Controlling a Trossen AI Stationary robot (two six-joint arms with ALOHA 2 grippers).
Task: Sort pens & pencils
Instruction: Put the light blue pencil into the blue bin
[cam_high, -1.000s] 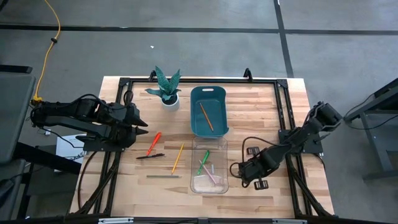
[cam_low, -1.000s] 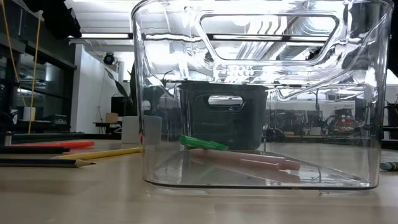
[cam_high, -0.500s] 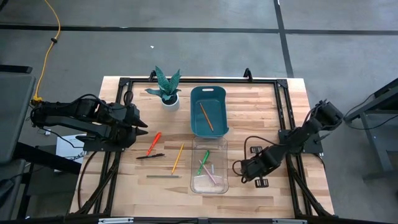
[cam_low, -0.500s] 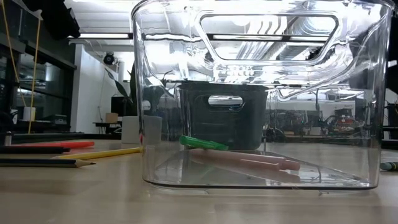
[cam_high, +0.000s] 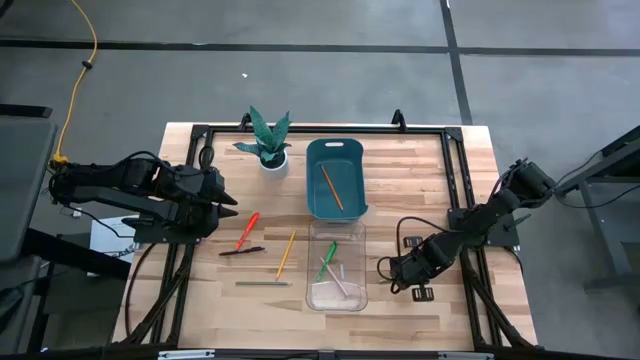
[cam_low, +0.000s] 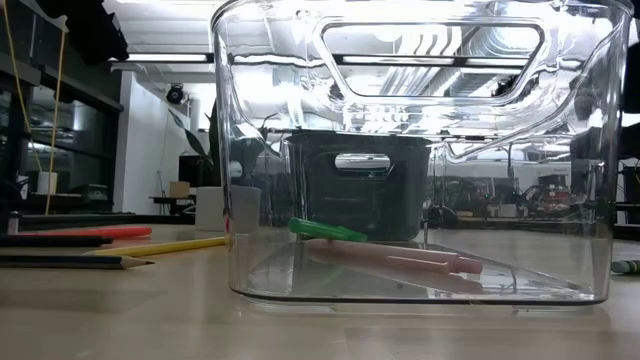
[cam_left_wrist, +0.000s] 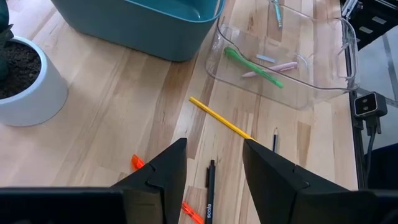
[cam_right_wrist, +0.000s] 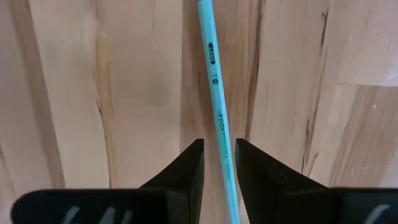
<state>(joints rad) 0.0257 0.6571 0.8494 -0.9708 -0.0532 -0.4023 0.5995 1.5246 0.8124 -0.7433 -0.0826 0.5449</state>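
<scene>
Table (cam_high: 420, 170): wooden top w/ dark frame, seen from above. Left arm waits at the table's left edge; left gripper (cam_high: 225, 200) sits high above the table near the red pen, fingers (cam_left_wrist: 163, 174) spread apart w/ nothing between them. Right arm reaches in from the table's right side; right gripper (cam_high: 393, 270) is low over the wood, just right of the clear bin. In the right wrist view its fingers (cam_right_wrist: 189, 168) stand slightly parted on either side of a light blue pencil (cam_right_wrist: 216, 106) that lies flat on the wood; whether they touch it, cannot tell.

Teal bin (cam_high: 335, 150): back centre, holds 1 orange pencil (cam_high: 332, 187) lying diagonally. Clear bin (cam_high: 352, 290): directly in front of the teal bin, touching or nearly so; holds a green pen (cam_high: 327, 259) and a pink pen (cam_high: 338, 283), both flat on its floor, also visible through its wall in the low view (cam_low: 330, 230).

Potted plant (cam_high: 267, 140): white pot, left of the teal bin.

Loose items, left of the clear bin: red pen (cam_high: 246, 230), black pen (cam_high: 241, 251) just below it, yellow pencil (cam_high: 286, 253) to their right, grey-brown pencil (cam_high: 262, 284) nearest the front edge. All 4 lie apart from the bins, flat on the wood
</scene>
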